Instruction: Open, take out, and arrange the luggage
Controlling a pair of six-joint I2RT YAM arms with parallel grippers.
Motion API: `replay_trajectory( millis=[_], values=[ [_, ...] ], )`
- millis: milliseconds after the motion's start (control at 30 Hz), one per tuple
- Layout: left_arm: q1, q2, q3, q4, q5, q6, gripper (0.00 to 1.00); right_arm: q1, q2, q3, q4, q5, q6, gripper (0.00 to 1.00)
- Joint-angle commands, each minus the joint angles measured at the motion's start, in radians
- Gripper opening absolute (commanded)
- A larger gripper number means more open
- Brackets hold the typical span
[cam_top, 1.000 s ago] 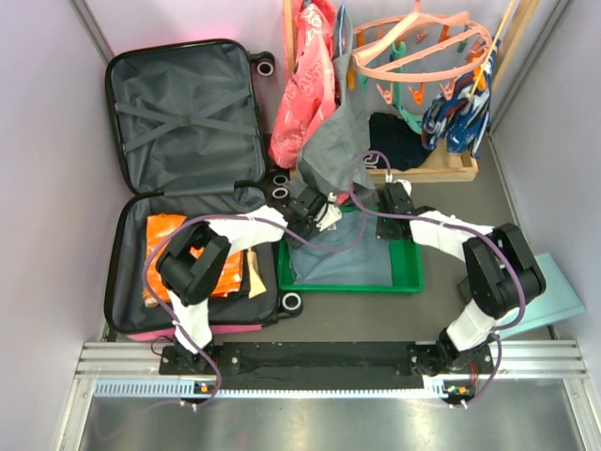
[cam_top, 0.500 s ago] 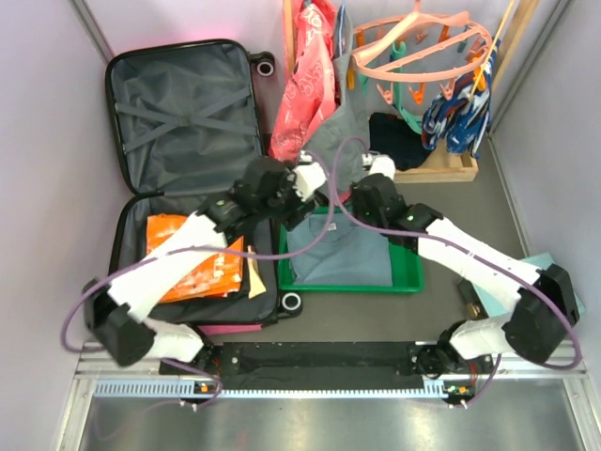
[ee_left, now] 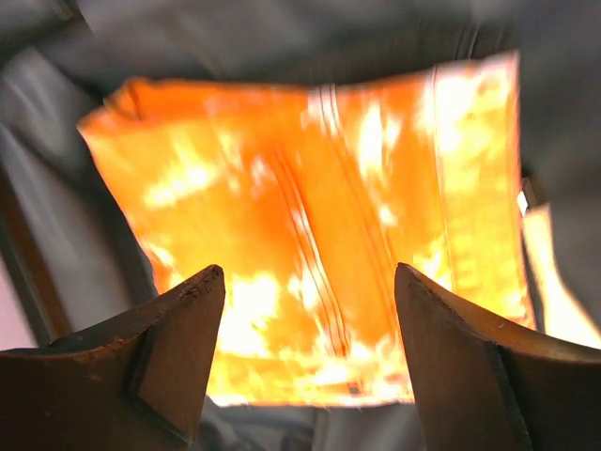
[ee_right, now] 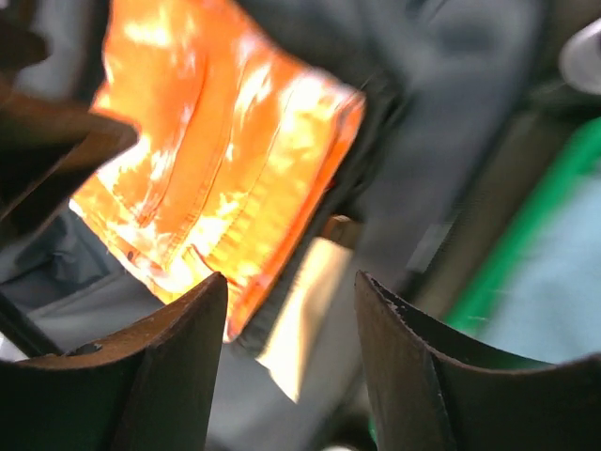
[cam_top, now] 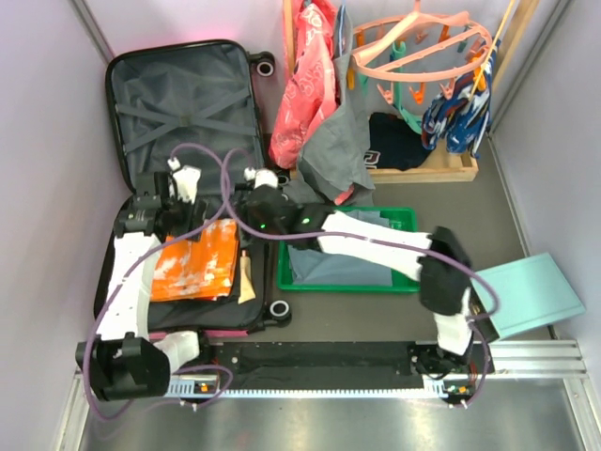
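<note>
Though open, luggage beneath left hand

Top view: bright, even, diffuse light from above. You get the luggage sharp, with soft shadows under the arms beside it and the walls leaning outward from it toward the frame edges. Left wrist view: the orange packet inside the luggage is blown out to yellow-white glare and smeared with blur; the left gripper in front of it is dark but crisp. Right wrist view: the same glare on the packet, the right gripper underexposed, the green tray beside the luggage a soft streak.
</note>
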Motion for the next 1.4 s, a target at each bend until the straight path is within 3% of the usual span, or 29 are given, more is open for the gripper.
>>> replay_trajectory(
  millis=[0,167,333,500,733,800,867,933,1033,1133,1167,1200,1233,1367],
  values=[
    [0.062,-0.060,-0.085,-0.011,0.053,0.032,0.78,0.014,0.160,0.113,0.060,-0.104,0.162,0.58],
    [0.276,0.000,-0.139,0.083,0.057,0.061,0.79,0.029,0.323,0.286,-0.014,-0.076,0.201,0.62],
    [0.488,0.135,-0.131,0.178,0.112,0.041,0.77,0.031,0.398,0.294,0.005,-0.091,0.233,0.61],
    [0.565,0.212,-0.169,0.264,0.140,0.052,0.78,0.027,0.470,0.363,0.002,-0.116,0.221,0.60],
    [0.614,0.344,-0.168,0.236,0.200,0.073,0.78,0.021,0.588,0.496,-0.023,-0.190,0.215,0.60],
    [0.623,0.386,-0.165,0.232,0.230,0.076,0.79,0.021,0.588,0.487,-0.005,-0.193,0.206,0.54],
    [0.631,0.416,-0.159,0.224,0.253,0.083,0.79,0.021,0.575,0.477,0.000,-0.173,0.189,0.38],
    [0.637,0.448,-0.157,0.207,0.275,0.095,0.78,0.023,0.558,0.467,-0.003,-0.151,0.169,0.31],
    [0.639,0.463,-0.162,0.190,0.350,0.110,0.67,0.026,0.523,0.460,-0.023,-0.084,0.098,0.27],
    [0.640,0.445,-0.165,0.170,0.408,0.119,0.36,0.038,0.493,0.454,-0.018,-0.024,0.033,0.13],
    [0.640,0.424,-0.165,0.164,0.418,0.124,0.13,0.041,0.489,0.454,-0.011,-0.013,0.014,0.06],
    [0.640,0.411,-0.165,0.160,0.433,0.127,0.04,0.047,0.480,0.457,-0.006,-0.007,0.000,0.05],
    [0.642,0.396,-0.163,0.152,0.435,0.129,0.00,0.049,0.475,0.466,-0.009,-0.003,-0.020,0.04],
    [0.642,0.281,-0.147,0.128,0.424,0.141,0.00,0.064,0.437,0.466,-0.006,0.049,-0.067,0.00]
  ],
)
